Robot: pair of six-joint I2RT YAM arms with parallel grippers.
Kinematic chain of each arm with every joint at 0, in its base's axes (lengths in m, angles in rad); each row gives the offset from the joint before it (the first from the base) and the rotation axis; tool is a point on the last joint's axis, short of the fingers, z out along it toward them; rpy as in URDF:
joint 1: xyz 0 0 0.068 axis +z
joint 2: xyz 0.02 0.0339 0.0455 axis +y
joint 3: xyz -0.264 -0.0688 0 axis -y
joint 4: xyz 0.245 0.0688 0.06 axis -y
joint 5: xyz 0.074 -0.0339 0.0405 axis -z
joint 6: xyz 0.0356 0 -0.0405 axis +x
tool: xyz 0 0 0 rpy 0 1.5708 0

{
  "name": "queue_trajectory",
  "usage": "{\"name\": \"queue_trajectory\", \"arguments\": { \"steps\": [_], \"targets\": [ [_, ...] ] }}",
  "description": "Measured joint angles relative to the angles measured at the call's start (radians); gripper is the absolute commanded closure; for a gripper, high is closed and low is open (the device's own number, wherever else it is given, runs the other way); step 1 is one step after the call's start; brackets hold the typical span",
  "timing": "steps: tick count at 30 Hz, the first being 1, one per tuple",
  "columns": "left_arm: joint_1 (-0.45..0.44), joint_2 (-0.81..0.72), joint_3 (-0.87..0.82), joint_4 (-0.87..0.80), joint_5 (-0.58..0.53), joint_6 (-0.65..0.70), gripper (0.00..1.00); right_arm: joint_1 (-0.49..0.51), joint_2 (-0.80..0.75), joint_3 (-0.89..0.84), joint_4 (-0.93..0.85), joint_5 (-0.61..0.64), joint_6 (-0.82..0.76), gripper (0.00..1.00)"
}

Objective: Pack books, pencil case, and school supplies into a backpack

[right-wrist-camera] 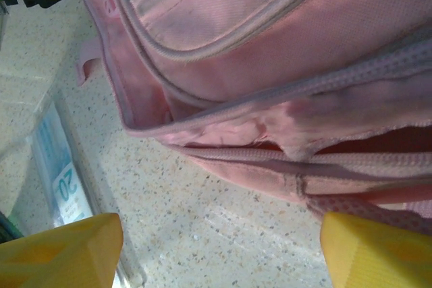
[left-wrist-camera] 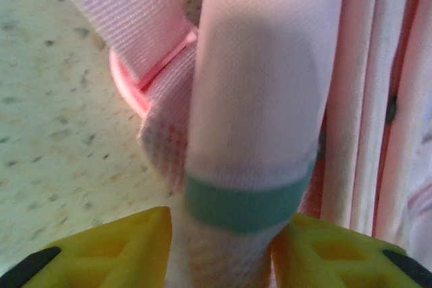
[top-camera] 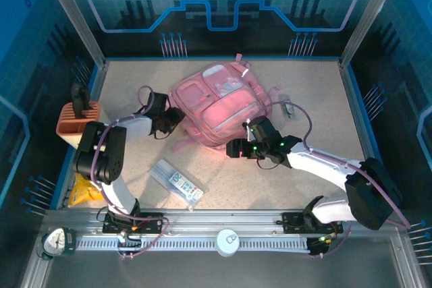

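The pink backpack (top-camera: 216, 102) lies flat in the middle of the table. At its left side my left gripper (top-camera: 173, 119) is closing on a pink strap (left-wrist-camera: 260, 99) with a teal band; the yellow fingers (left-wrist-camera: 121, 247) are on either side of it. My right gripper (top-camera: 238, 146) stands open at the backpack's near edge, bare table between its fingers (right-wrist-camera: 61, 251). Just ahead of it the backpack's zip opening (right-wrist-camera: 351, 141) gapes a little. The pale blue-white pencil case (top-camera: 177, 182) lies on the table in front of the backpack, and its end (right-wrist-camera: 61, 173) is visible in the right wrist view. A crumpled yellow item (top-camera: 84, 192) lies at the near left edge.
An orange slotted holder (top-camera: 77, 123) stands at the left wall beside my left arm. A small grey object (top-camera: 287, 107) lies right of the backpack. Low blue walls ring the table (top-camera: 324, 92).
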Motion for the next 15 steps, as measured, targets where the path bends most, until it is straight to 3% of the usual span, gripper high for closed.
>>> {"name": "queue_trajectory", "arguments": {
  "steps": [5, 12, 15],
  "targets": [
    [-0.003, 0.018, 0.008, 0.055, 0.04, -0.011, 1.0, -0.067, 0.071, 0.032, 0.028, -0.011, -0.014, 0.22],
    [-0.05, -0.022, -0.035, 0.1, 0.04, -0.039, 1.0, -0.235, 0.268, 0.23, 0.005, -0.023, -0.091, 0.21],
    [-0.103, -0.075, -0.084, 0.105, 0.013, -0.085, 1.0, -0.292, 0.356, 0.338, -0.016, -0.008, -0.139, 0.16]
  ]
}}
